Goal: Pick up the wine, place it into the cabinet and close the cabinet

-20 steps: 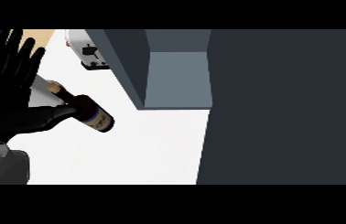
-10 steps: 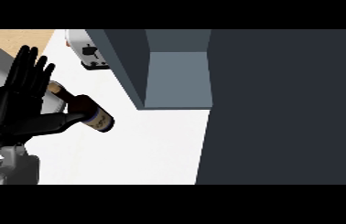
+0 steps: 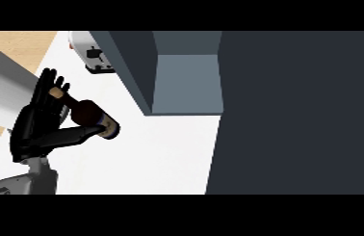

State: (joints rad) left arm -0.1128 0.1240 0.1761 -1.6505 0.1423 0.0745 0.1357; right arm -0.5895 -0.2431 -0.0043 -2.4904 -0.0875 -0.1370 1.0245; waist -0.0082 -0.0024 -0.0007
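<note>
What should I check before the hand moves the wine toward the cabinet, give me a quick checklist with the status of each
1. Left hand at the wine bottle: ok, palm behind it, thumb across the front of it.
2. Fingers closed round the bottle: not ok, they are straight, pointing up.
3. Bottle lifted off the counter: not ok, still on it.
4. Cabinet open: ok, the interior shows beside the dark door.
5. Path from bottle to opening: ok, nothing lies between; the toaster sits farther back.
6. Right hand: cannot tell, not in view.
</note>
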